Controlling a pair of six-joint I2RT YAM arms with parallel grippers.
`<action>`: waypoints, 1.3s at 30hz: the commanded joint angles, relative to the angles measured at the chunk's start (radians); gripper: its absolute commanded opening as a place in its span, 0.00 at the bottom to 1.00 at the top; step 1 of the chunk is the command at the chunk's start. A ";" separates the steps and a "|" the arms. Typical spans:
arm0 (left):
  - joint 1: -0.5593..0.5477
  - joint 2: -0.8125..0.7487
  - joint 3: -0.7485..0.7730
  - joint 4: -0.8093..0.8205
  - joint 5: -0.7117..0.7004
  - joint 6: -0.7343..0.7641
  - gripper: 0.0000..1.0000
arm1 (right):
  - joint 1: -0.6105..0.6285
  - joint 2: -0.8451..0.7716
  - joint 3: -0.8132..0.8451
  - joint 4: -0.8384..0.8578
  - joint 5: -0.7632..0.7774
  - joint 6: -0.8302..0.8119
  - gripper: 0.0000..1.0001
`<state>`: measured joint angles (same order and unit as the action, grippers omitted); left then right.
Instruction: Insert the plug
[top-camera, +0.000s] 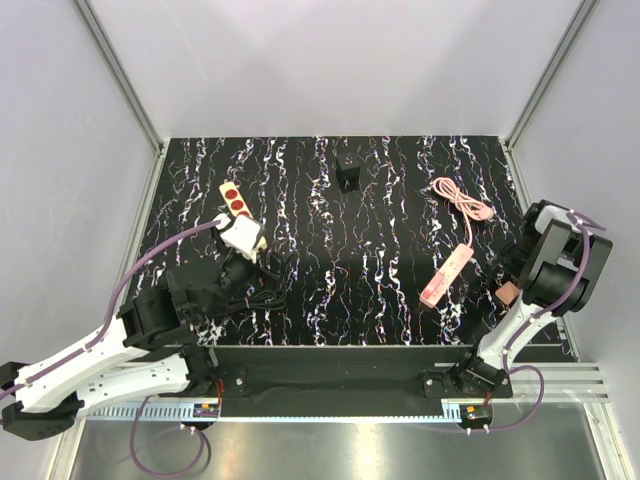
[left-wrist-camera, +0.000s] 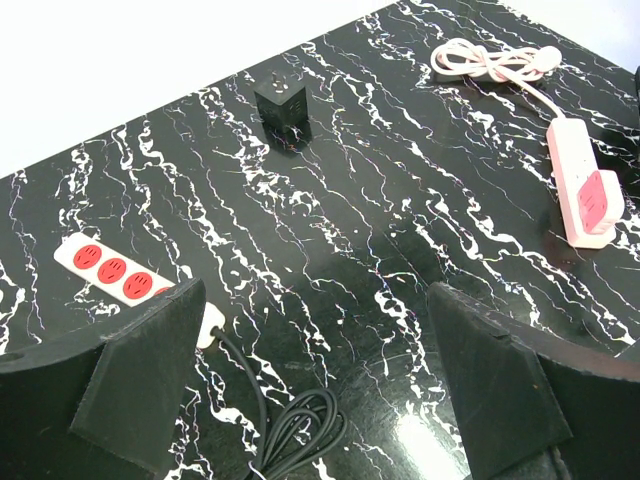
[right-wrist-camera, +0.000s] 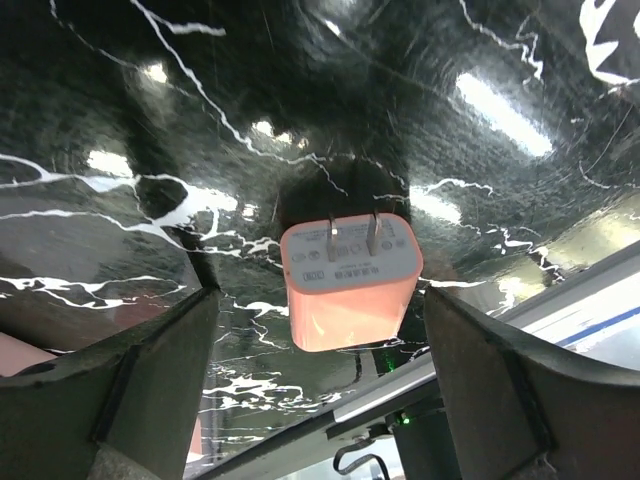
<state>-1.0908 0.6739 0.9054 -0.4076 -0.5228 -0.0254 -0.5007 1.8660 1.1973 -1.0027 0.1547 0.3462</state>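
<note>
Right pincer (right-wrist-camera: 315, 305) gapes wide around the pink plug (right-wrist-camera: 350, 285).

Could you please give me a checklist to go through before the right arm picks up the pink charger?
1. Right gripper open: ok.
2. Charger centred in that gripper: no, but untouched on both sides.
3. Prongs straight and unobstructed: ok.
4. Free socket on pink strip: cannot tell, the sockets are too small to see.
5. Left gripper open, empty and far from that strip: ok.
</note>
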 joint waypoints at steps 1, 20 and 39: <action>0.000 -0.007 -0.005 0.058 0.007 0.005 0.99 | -0.010 0.045 0.045 0.039 0.002 -0.015 0.89; 0.000 0.055 0.136 -0.086 0.159 -0.191 0.99 | 0.010 -0.205 0.146 -0.004 -0.095 -0.041 0.00; 0.538 0.420 0.345 -0.214 1.086 -0.366 0.91 | 0.883 -0.504 0.213 0.150 -0.305 -0.107 0.00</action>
<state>-0.6369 1.0565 1.1854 -0.6113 0.2783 -0.3496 0.2653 1.4094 1.4353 -0.9173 -0.1226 0.2684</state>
